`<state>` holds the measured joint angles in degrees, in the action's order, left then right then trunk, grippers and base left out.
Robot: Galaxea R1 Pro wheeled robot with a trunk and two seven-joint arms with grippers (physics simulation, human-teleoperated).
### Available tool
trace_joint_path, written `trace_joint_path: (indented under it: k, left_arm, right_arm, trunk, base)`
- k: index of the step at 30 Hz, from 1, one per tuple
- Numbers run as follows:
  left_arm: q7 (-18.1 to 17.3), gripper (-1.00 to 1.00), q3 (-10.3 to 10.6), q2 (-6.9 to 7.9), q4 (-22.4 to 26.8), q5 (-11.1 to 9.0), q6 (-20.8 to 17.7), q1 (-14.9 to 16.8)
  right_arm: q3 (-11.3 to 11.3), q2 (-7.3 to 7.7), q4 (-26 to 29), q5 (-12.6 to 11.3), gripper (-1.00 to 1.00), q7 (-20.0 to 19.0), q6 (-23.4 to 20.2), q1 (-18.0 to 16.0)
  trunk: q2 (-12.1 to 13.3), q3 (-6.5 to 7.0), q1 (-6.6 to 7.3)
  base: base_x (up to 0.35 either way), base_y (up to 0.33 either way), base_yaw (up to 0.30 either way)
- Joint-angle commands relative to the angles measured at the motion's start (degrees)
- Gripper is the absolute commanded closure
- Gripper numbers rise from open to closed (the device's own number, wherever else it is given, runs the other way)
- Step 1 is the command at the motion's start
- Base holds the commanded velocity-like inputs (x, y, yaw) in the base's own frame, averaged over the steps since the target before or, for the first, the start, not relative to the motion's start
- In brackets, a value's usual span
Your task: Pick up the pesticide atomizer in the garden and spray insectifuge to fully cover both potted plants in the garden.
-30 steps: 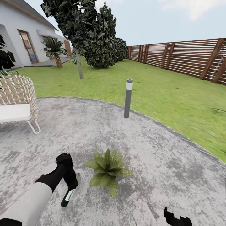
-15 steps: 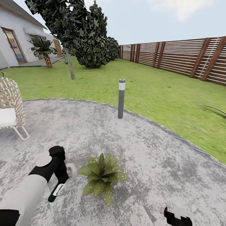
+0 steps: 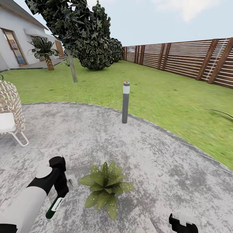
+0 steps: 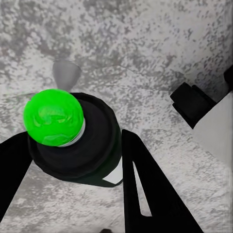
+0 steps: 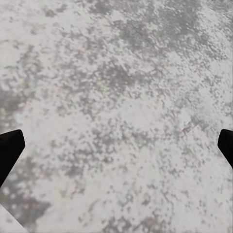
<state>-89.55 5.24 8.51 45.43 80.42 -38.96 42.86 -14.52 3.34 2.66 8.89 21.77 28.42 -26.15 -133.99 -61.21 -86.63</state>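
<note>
Left claw (image 3: 60,191): closed around the pesticide atomizer (image 3: 53,207), held above the patio (image 3: 155,161) near its front-left part; in the left wrist view black fingers (image 4: 145,184) flank the dark bottle (image 4: 77,145) with its bright green tip.
Chair (image 3: 9,116): woven, white cushion, at the patio's left edge.
Potted plant (image 3: 105,187): olive speckled rosette on the paving, just right of the atomizer, apart from it.
Bollard light (image 3: 125,102): grey post upright at the patio's far edge by the lawn (image 3: 168,97).
Right claw (image 3: 183,224): low over the patio's front-right part; the right wrist view shows dark fingertips (image 5: 9,150) spread wide, nothing between them.
Fence (image 3: 187,58): brown slats along the lawn's right side.
</note>
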Motion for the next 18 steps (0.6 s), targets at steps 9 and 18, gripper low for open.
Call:
trace_joint_path:
  k: [9,18]
  left_arm:
    - [4.5,1.0,-1.3,0.6,5.1,-1.6,-0.6,-4.1]
    - [4.8,1.0,-1.8,-0.01,10.1,-1.9,-0.9,-4.8]
  right_arm:
    - [-0.4,-0.08,0.0,0.6,-1.0,0.2,0.2,0.0]
    - [-0.4,-0.17,0.0,0.6,-1.0,0.2,0.2,0.0]
  trunk:
    - [0.0,-0.05,0.01]
    - [0.0,-0.05,0.01]
  base:
    - [0.038,0.0,0.0]
    - [0.001,0.0,0.061]
